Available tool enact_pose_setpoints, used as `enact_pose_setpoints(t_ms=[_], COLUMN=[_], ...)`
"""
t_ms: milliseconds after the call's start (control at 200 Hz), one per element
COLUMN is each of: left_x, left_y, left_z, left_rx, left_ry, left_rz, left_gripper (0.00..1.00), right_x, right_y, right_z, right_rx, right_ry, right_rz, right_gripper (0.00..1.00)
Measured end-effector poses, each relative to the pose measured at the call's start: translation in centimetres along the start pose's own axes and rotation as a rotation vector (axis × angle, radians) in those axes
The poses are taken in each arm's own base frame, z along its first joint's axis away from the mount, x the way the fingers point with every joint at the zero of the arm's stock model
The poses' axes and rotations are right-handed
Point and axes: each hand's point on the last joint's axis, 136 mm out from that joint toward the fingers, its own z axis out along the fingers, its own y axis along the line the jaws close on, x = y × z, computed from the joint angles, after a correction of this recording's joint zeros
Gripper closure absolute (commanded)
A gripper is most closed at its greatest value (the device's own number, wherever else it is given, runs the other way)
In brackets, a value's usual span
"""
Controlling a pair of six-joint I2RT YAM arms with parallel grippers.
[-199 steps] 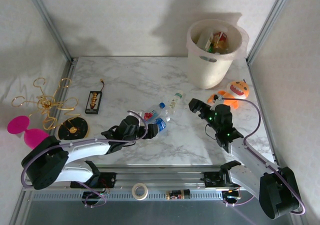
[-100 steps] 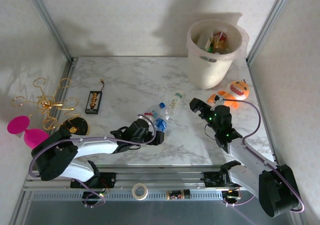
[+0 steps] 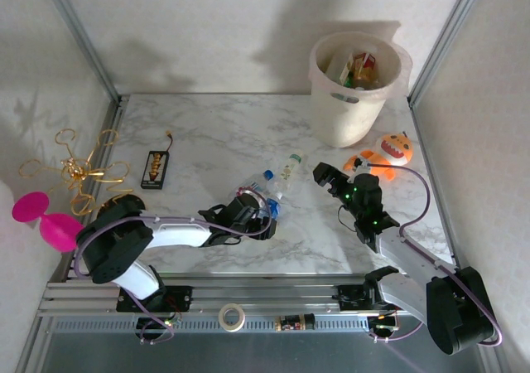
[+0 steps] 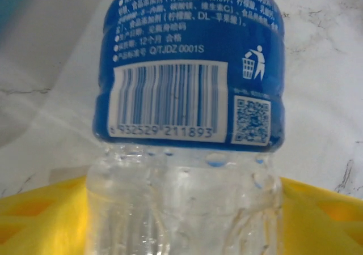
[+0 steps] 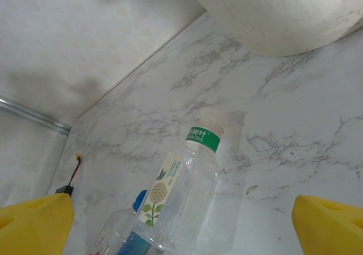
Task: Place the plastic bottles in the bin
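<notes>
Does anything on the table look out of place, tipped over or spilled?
Nothing looks spilled or damaged. A green-label bottle and a blue-label bottle lie on their sides mid-table, the latter flanked by the left gripper. An orange toy beside the bin is no bottle.

White textured walls (image 3: 207, 25) enclose a grey-veined marble tabletop (image 3: 215, 133).
</notes>
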Motion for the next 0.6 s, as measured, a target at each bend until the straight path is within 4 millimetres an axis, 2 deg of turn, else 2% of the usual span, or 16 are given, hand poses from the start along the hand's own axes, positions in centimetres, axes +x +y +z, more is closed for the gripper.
enact_pose_setpoints(t_ms=[160,401,501,601], left_x=[-0.1,-0.5,-1.9,-4.0], left_y=[-0.4,-1.1,-1.8,-2.7], left_z=[0.1,-0.4,-1.4,-3.0], left_rx=[0.012,0.032,0.057,0.089], left_ry=[0.009,-0.004,-0.055,-0.145], left_rz=[0.022,0.028,0.026,0.022], left_gripper=[0.48,0.49,0.50,0.50], right_x=[0.2,0.7,0.8,1.3], right_y=[-0.2,0.0,1.0,2.9], right_z=[0.2,0.6,0.7,0.9], right_rx=[0.008,-0.007,-0.042,-0.096], right_ry=[0.008,0.032,0.040,0.064], right_rz=[0.001,0.001,-0.005,-0.019], right_gripper=[0.01,0.01,0.01,0.01])
